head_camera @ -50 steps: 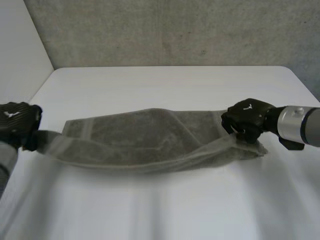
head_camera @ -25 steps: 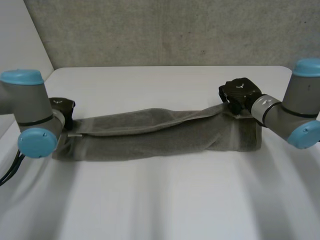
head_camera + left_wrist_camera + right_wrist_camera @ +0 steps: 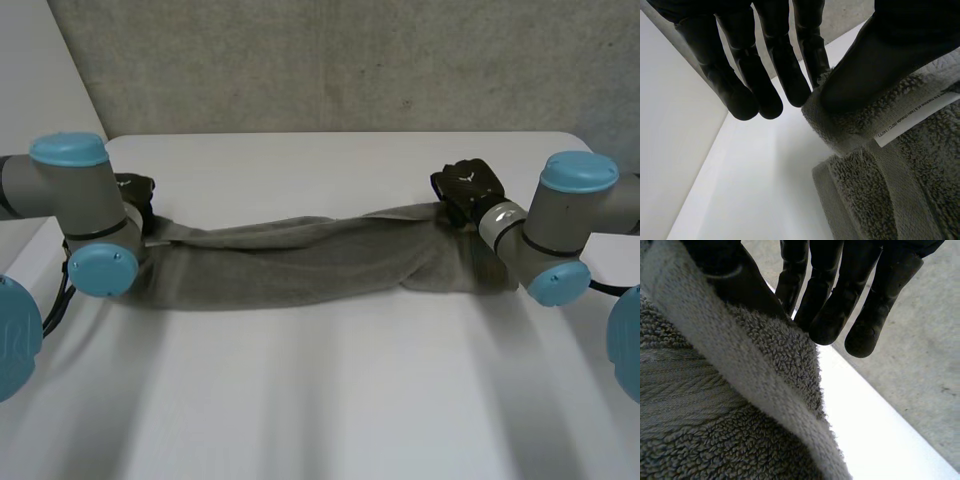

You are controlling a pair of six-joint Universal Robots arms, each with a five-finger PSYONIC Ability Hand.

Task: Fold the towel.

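One long grey towel [image 3: 300, 262] lies stretched across the white table [image 3: 320, 400], doubled lengthwise into a band, its near side resting on the tabletop and each end up at a hand. Look at the left hand [image 3: 765, 70]: the thumb is pressed down on the top layer's corner, nipping the terry against the nearest finger. Its other fingers are straight and off the cloth, and a white care label [image 3: 917, 117] sits just beside the thumb. Over at the opposite end, the right hand [image 3: 840, 290] has the hem edge caught between thumb and closest finger, the rest fanned out past it over the table. So both hands are clamped on the far corners. This is thick looped terry, soft, floppy and light, with nothing to break. It will sag between holds, though, and it bunches, as it does near the right end. I'd say the hemmed corners are the places to take it: they are flatter and firmer, and good for lining up the edges on the next fold.
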